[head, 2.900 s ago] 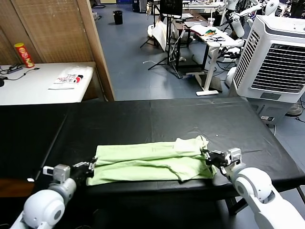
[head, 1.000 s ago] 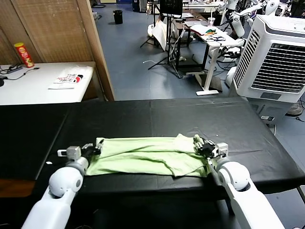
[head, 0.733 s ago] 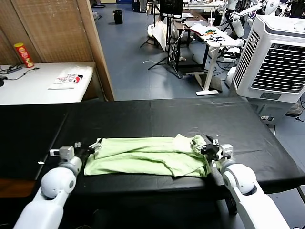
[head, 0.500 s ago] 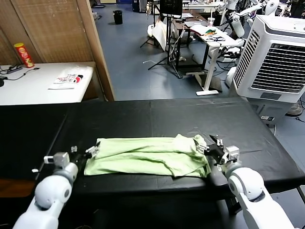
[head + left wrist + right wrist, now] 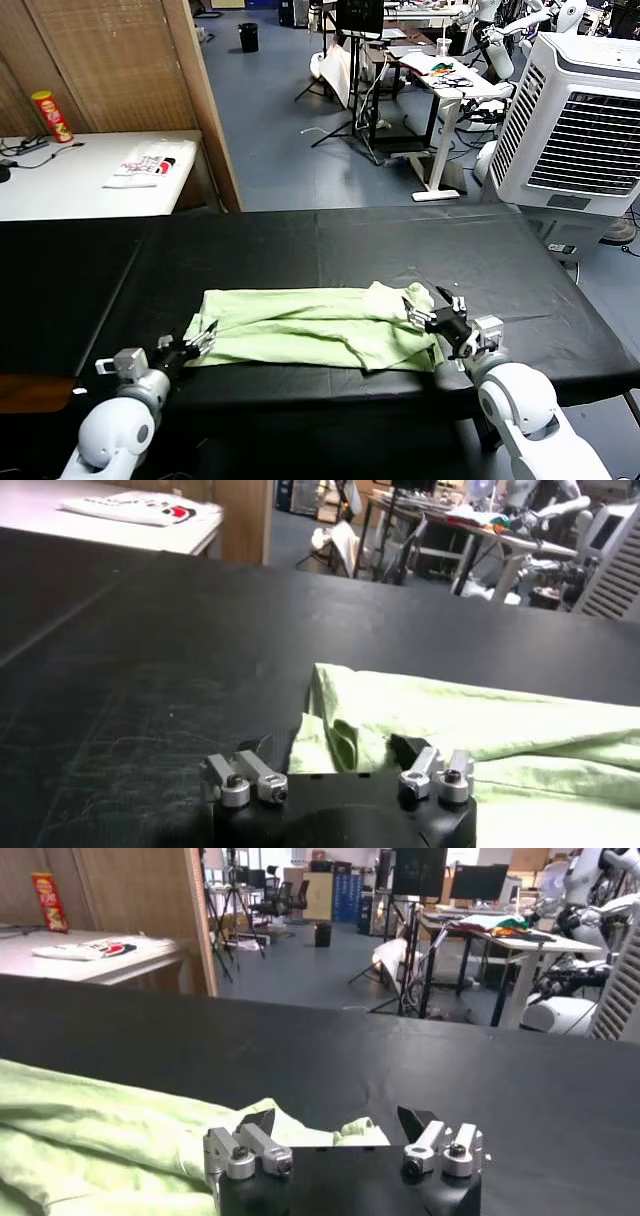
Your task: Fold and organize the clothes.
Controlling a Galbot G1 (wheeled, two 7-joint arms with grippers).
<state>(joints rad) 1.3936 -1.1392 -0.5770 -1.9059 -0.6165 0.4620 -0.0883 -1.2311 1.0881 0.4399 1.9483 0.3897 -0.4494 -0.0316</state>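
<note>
Black worktop, a cluttered lab behind: both grippers stand at the shirt's ends near the front edge.
Left gripper [image 5: 196, 338] has its jaws apart at the shirt's [image 5: 310, 328] left end, holding nothing; right gripper [image 5: 441, 322] is spread wide at the right end, also empty. The shirt lies folded into a long band along the worktop's [image 5: 400, 240] front edge. A grab catching only the top layer could pull the folds apart, or drag cloth over the edge.

Shirt [image 5: 310, 325] on table [image 5: 400, 245], between left end effector [image 5: 198, 338], right end effector [image 5: 432, 318].
</note>
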